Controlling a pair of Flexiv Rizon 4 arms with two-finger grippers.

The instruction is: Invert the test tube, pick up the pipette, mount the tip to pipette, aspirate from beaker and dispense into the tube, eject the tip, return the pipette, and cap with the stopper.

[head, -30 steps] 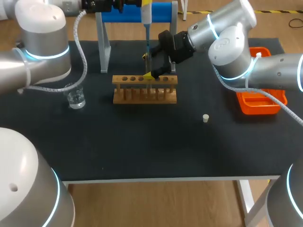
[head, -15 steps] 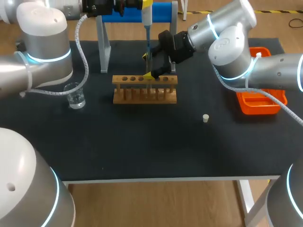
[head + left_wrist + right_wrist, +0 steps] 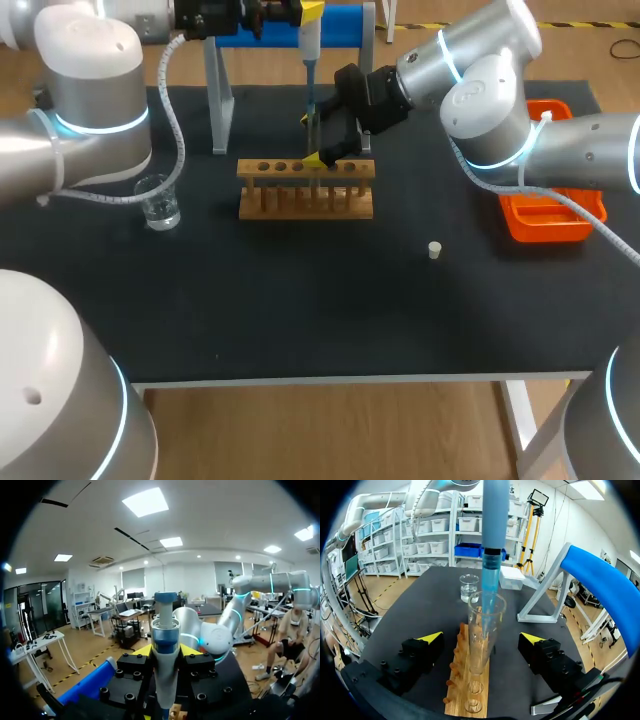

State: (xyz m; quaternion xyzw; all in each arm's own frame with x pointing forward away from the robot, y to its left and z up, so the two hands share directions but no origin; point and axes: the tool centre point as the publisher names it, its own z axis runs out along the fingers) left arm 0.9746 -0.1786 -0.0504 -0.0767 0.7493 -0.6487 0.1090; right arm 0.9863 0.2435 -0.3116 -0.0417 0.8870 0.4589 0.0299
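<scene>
The left gripper (image 3: 165,652) is clamping its fingers on the grey-and-blue plastic pipette (image 3: 165,630). It is holding the pipette upright by its thick body, with the plunger cap standing above the fingers. The pipette's translucent blue tip (image 3: 489,580) is reaching down into the mouth of the clear glass test tube (image 3: 481,647). That tube is standing in the wooden rack (image 3: 465,692), between the fingers of the right gripper (image 3: 481,639). Those fingers are standing wide open, one on each side of the tube, and neither is touching it.

Ahead of the right fingers, beyond the tube, the small clear glass beaker (image 3: 469,587) is sitting on the black table (image 3: 300,300). The small white stopper (image 3: 435,250) is lying well apart from both grippers.

This looks to me like the dispensing step. The tube is probably thin, slick and easily cracked, so steadying it calls for a light squeeze on the wall below the rim. The pipette seems light and stiff, but its tip is probably only pressed on, and a sideways knock against the rim could loosen it. The stopper looks tiny and light, best pinched by its sides.
</scene>
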